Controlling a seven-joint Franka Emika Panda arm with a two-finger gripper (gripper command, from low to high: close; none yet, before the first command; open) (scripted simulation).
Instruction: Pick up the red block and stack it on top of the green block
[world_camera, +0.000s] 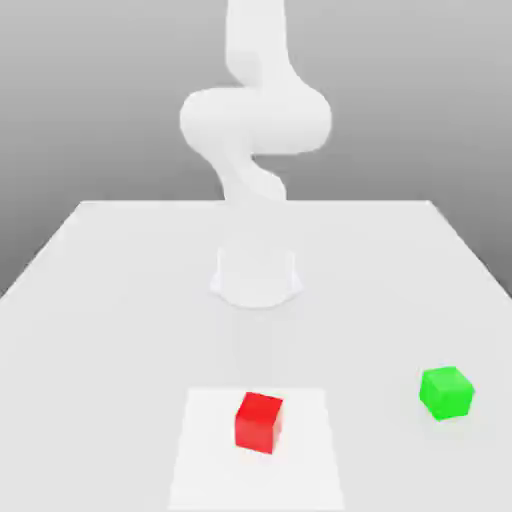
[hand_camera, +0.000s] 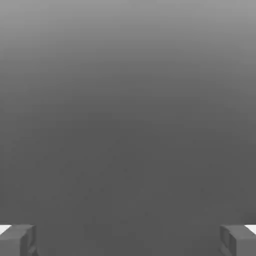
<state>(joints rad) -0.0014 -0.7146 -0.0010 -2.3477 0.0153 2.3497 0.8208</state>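
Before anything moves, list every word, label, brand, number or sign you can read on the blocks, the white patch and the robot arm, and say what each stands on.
There is no text to quote: I can read no word, label, brand, number or sign.
The red block, the green block, the white patch and the robot arm all look plain.

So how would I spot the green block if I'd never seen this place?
Find the big pale table with the white robot arm rising from it. Toward the exterior view's right is a small bright-green block. Unlike the red block, it sits off the white square.
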